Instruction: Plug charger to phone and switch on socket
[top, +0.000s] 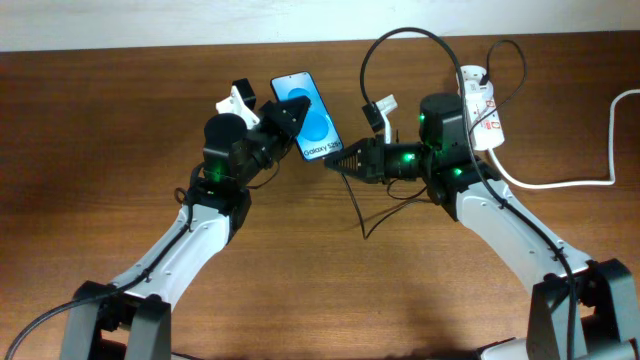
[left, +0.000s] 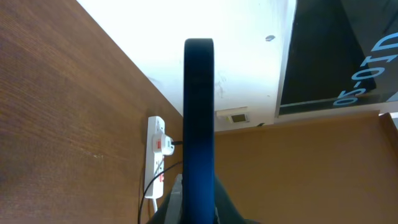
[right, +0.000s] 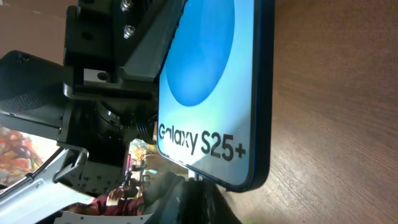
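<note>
The phone, its blue screen reading "Galaxy S25+", is held tilted above the table with my left gripper shut on its upper half. The left wrist view shows the phone edge-on between my fingers. My right gripper is shut on the charger plug tip, which meets the phone's bottom edge. The thin black charger cable trails from it toward the table's front. The white socket with red switches lies at the back right, behind my right arm.
A thick white lead runs from the socket to the right edge of the table. A black cable loops high toward the socket, with my right wrist camera's white mount beside it. The socket also shows in the left wrist view.
</note>
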